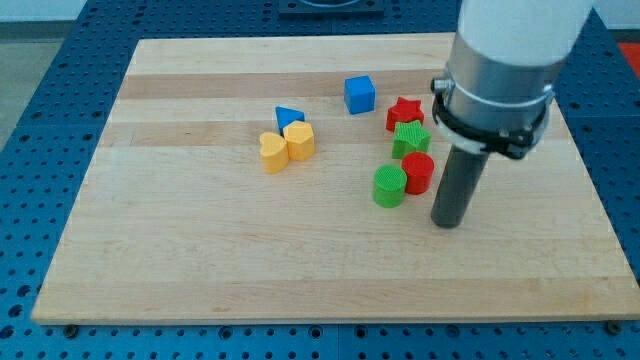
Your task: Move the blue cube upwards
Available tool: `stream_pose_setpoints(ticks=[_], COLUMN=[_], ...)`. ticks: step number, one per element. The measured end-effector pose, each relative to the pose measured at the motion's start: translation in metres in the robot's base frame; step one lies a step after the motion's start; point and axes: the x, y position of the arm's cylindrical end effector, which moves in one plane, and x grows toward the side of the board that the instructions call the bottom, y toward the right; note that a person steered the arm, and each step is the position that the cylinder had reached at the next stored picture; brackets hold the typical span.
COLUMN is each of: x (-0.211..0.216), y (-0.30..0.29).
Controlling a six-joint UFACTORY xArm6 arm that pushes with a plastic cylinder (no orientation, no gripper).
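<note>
Blocks sit scattered on a wooden board (200, 270), placed here against the blue cube (360, 95). To its lower left huddle a yellow heart, a yellow hexagon and a blue triangle (289, 117). To its lower right cluster a red star (404, 113), green star (410, 139), green cylinder (389, 186) and red cylinder (418, 172). Farther lower right, my tip (448, 224) rests bare, touching nothing. The cube appears unpushed; the whole move seemingly remains.

Robotics lab, wooden board (200, 260) on blue perforated bench (30, 120); robot arm (505, 60) overhead
</note>
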Motion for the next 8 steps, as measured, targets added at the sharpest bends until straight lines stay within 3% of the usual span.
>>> stream_pose_setpoints(ticks=[2,3,4,5,8], x=[-0.034,-0.002,0.029,0.012,-0.017], y=[-0.033,-0.015,-0.047,-0.109,-0.071])
